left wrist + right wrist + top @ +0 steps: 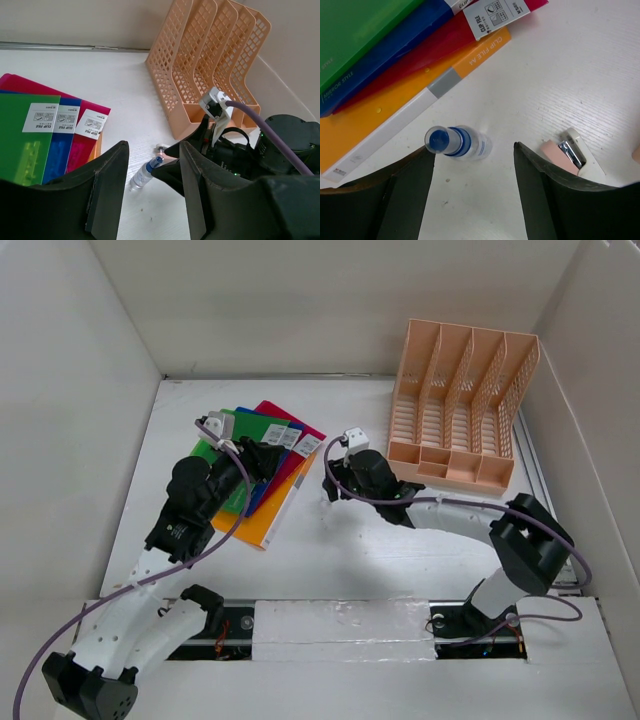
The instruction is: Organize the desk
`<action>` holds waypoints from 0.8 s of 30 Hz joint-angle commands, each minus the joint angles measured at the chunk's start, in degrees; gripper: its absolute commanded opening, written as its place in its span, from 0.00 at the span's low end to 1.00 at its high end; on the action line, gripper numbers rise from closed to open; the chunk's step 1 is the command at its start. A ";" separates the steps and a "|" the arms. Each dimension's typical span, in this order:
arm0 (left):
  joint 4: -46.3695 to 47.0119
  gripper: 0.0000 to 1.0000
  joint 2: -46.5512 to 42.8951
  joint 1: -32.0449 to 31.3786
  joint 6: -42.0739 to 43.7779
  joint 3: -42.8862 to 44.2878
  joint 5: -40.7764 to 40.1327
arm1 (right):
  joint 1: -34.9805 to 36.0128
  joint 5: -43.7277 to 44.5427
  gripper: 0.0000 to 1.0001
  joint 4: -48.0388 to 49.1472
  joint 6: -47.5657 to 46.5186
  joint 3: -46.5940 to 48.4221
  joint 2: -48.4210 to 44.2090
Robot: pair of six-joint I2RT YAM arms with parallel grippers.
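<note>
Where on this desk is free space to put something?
Free: on the desk, the near strip before the stack of files, and the rear strip left of the file rack. Crowded: between them, around bottle, stapler and right pincer.

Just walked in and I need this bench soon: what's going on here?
Two robot arms are tidying the desk. Both end effectors are open and empty: the right end effector hangs over a small blue-capped bottle beside a stapler, the left end effector over the fanned coloured folders. The peach file rack stands at the far right.
</note>
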 commanded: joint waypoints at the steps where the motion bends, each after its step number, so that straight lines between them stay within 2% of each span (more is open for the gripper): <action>1: 2.03 0.41 0.04 0.01 0.12 2.57 0.91 | 0.33 1.48 0.69 6.65 -0.60 3.47 0.95; 7: 2.55 0.41 0.04 0.01 0.21 2.39 1.70 | 0.85 1.57 0.65 8.95 -0.78 4.70 3.06; 10: 2.46 0.41 -0.04 0.01 0.21 2.48 2.67 | 1.90 2.44 0.58 8.94 -1.48 5.58 4.20; 11: 2.73 0.41 -0.22 0.01 0.13 2.39 2.67 | 1.91 2.79 0.51 8.07 -1.48 5.84 4.46; 13: 2.82 0.41 -0.40 0.01 0.30 2.31 2.23 | 2.52 3.76 0.47 6.75 -1.57 6.55 4.90; 24: 2.73 0.41 0.04 0.01 0.04 2.39 3.46 | 5.34 11.49 0.43 5.95 -1.31 4.18 4.99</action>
